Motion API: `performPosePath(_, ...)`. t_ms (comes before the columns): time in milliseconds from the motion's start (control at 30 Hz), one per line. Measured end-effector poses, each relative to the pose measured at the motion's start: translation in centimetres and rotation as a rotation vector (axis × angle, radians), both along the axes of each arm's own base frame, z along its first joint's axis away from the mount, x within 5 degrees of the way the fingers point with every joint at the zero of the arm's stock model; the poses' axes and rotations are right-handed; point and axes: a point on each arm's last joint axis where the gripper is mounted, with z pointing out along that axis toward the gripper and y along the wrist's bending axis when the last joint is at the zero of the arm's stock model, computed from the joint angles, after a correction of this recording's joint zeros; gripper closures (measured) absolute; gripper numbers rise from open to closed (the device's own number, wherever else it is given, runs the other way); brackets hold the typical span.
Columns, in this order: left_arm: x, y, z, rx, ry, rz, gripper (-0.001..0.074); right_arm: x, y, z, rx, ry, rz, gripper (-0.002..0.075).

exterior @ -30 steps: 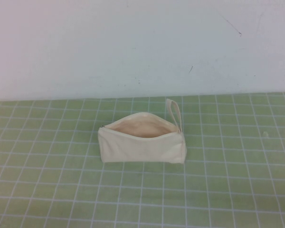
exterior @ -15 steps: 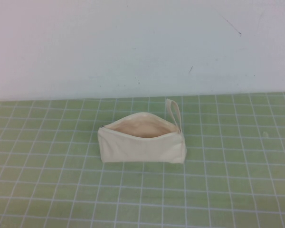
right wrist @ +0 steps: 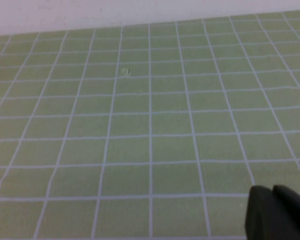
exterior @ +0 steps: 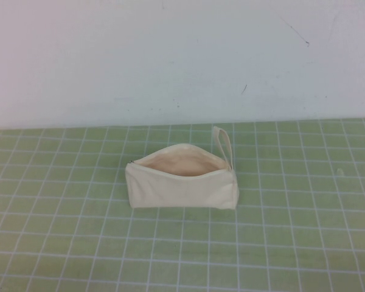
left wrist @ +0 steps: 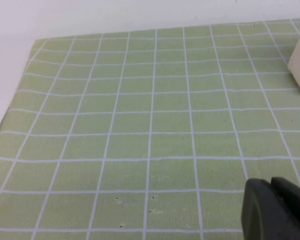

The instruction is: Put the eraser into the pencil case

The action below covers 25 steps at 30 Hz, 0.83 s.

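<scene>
The pencil case has not moved; I see both pincers, left pincer (left wrist: 276,209) and right pincer (right wrist: 279,212), clenched low over the worktop (exterior: 292,243), pencil case (exterior: 181,185) open, eraser unseen, so locating it comes next.

Pencil case (exterior: 181,188): cream woven cloth, matt, soft (paler peach lining inside). Tabletop (exterior: 304,243): green gridded mat, smooth, matt. Left hand (left wrist: 275,210), right hand (right wrist: 277,212): black matt plastic.

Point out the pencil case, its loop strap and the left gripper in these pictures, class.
pencil case (exterior: 181,190), high view, on its front fabric wall.
loop strap (exterior: 222,144), high view, on the band beside the case's right end.
left gripper (left wrist: 273,210), left wrist view, on its dark tip at the picture's edge.
</scene>
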Motion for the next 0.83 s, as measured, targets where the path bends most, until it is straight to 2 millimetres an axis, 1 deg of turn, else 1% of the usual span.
performPosePath(333, 0.00, 0.00, 0.00, 0.000, 0.000, 0.000, 0.0737, -0.04, 0.00, -0.04, -0.079, 0.016, 0.028, 0.0725)
performPosePath(833, 0.00, 0.00, 0.00, 0.000, 0.000, 0.000, 0.0736, -0.10, -0.01, -0.01, -0.083, 0.030, 0.030, 0.0725)
